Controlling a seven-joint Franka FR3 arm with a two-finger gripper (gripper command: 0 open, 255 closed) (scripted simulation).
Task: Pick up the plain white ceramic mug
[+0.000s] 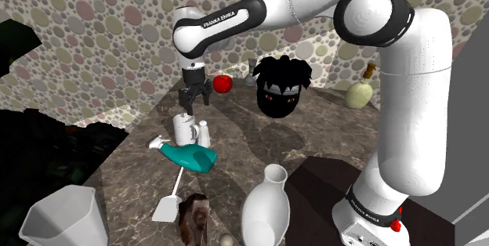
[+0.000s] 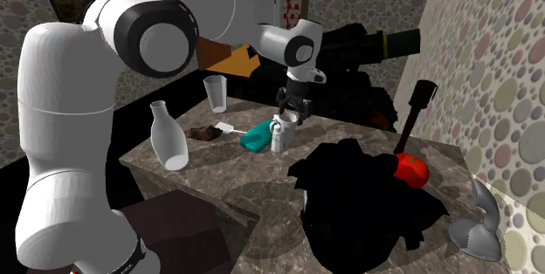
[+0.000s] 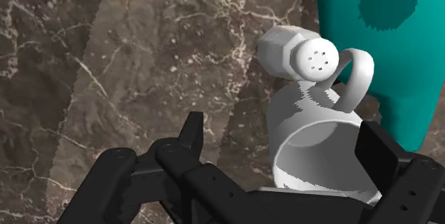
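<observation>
The white mug (image 1: 185, 132) is seen upright on the marble surface (image 1: 329, 127), left of centre in the shoulder view. A white shaker (image 1: 204, 135) and a teal container (image 1: 192, 157) are parked just beside it. The gripper (image 1: 190, 113) is held spread apart right above the mug, nothing grasped.

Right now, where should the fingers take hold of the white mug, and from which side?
Pinch the mug by its rim wall from straight above: it stands upright, mouth open toward the open gripper. Keep off the handle side, where the white shaker stands close.
</observation>
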